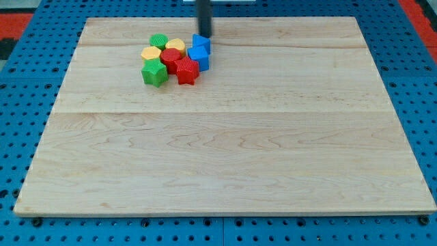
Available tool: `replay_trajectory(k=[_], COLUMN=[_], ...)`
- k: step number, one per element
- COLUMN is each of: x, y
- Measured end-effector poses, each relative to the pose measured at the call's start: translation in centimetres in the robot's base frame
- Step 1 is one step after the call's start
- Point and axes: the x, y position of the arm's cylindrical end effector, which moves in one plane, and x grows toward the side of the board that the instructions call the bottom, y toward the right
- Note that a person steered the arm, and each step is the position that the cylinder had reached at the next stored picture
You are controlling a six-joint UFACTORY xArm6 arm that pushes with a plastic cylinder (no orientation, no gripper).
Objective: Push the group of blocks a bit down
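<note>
A tight group of blocks sits at the board's upper left. It holds a green block at the top, a yellow block and a yellow hexagon, a red round block, a red star, a green star at the lower left, and two blue blocks, one upper and one lower, on the right. My tip is at the group's top right, right above the upper blue block, touching or nearly touching it.
The wooden board lies on a blue perforated table. The group is close to the board's top edge.
</note>
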Motion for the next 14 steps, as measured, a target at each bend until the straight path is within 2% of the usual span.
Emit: replay_trajectory(k=[1,2,3,4,5,7,8,9,10,11,12,13,14], x=[2.2,3.8,1.2,1.2,1.9,3.7,2.6,-2.5,-1.9,0.0,1.0,-1.0,-1.8], y=[0.4,-2.0,-3.3,-6.4,-8.7,-8.5,-7.2,-8.5,-16.2,-15.2,-8.7,-7.9,-15.1])
